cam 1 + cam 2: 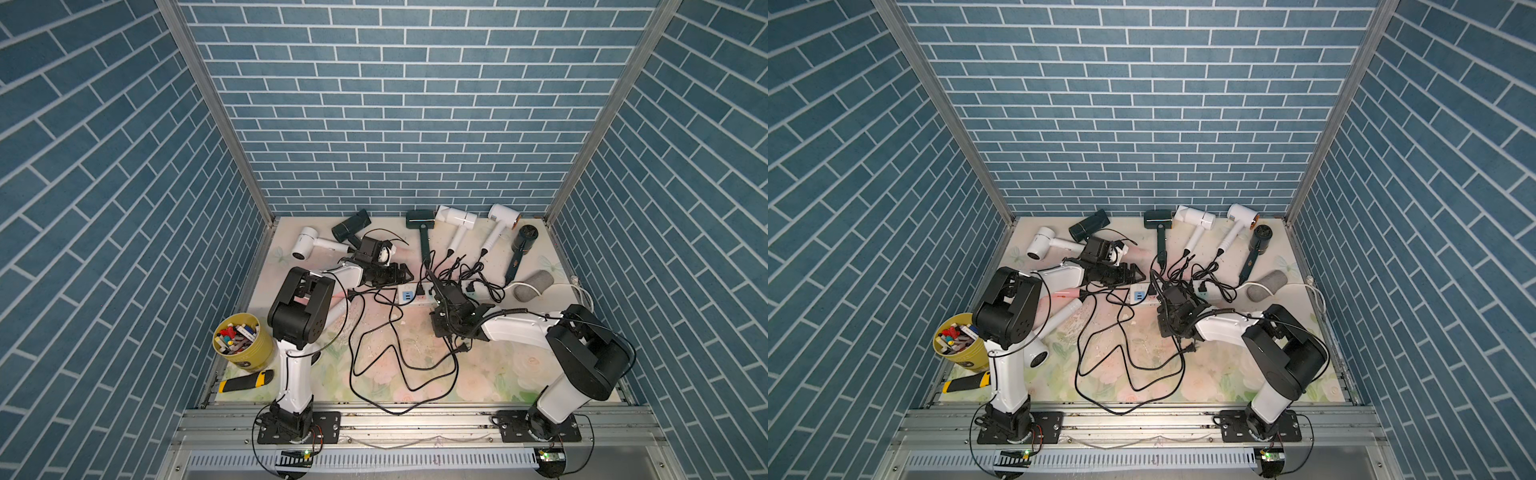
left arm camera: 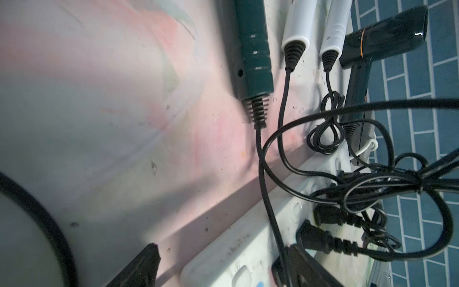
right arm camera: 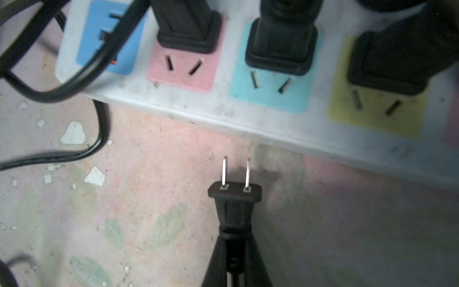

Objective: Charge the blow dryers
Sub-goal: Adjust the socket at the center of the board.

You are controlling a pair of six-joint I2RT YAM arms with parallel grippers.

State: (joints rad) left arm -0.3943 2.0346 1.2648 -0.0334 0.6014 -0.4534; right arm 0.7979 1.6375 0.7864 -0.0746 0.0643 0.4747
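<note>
Several blow dryers lie along the back of the table: a white one [image 1: 307, 243], a dark one [image 1: 351, 226], a dark green one [image 1: 419, 224], two white ones [image 1: 457, 220] [image 1: 503, 218] and a dark one [image 1: 523, 241]. Another white one [image 1: 1038, 353] lies under my left arm. The white power strip [image 1: 409, 296] holds three black plugs in its pink, cyan and yellow sockets [image 3: 181, 72]. My right gripper [image 3: 234, 238] is shut on a black two-prong plug [image 3: 234, 196], prongs pointing at the strip's near edge. My left gripper [image 2: 223, 248] is open, fingers either side of the strip's end [image 2: 236, 253].
Black cords [image 1: 374, 353] loop over the table's middle and tangle at the strip. A grey cylinder [image 1: 534, 284] lies at the right. A yellow cup of small items [image 1: 243, 340] and a yellow-black knife [image 1: 245, 382] sit at the front left.
</note>
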